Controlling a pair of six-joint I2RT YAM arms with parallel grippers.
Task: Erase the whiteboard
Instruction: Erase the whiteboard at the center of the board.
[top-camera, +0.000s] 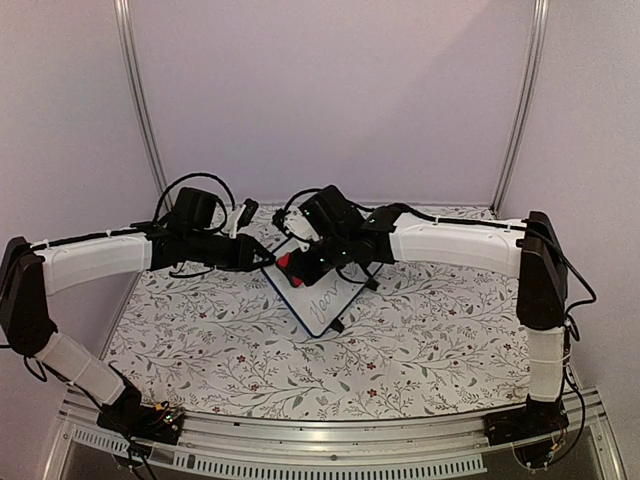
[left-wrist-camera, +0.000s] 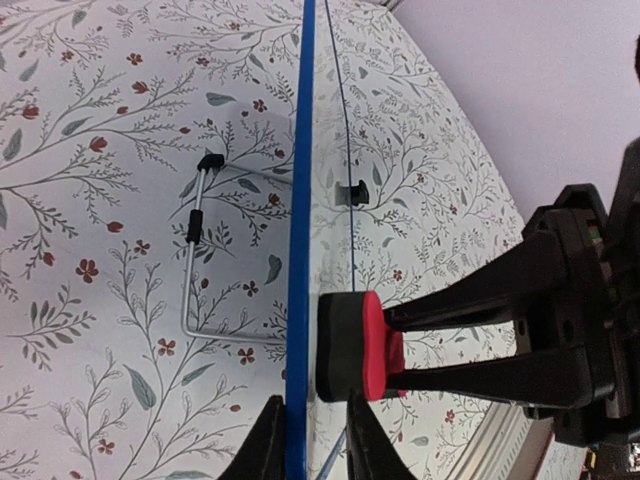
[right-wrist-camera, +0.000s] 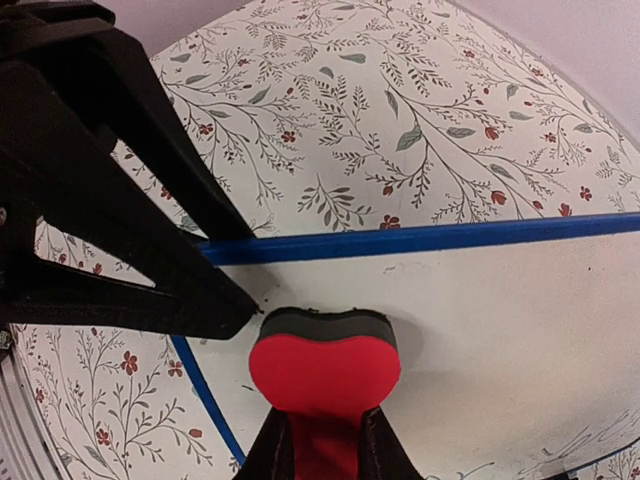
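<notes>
Whiteboard (top-camera: 328, 300): propped up at centre of surface (top-camera: 220, 350).
Handling: judged light, stiff and slick-faced; likely to tip under push. Hold by the thin frame edge.
Left claw (left-wrist-camera: 310, 440): straddled frame at board's 9 o'clock corner; clamp could not be confirmed.
Right claw (right-wrist-camera: 320, 440): clenched on red eraser (right-wrist-camera: 322, 365), felt against board face near 11 o'clock.

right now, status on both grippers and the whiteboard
Left gripper straddling blue edge of whiteboard, grip unconfirmed. Right gripper shut on red eraser, felt face on the board. Writing not yet wiped. Nothing in the way.
</notes>
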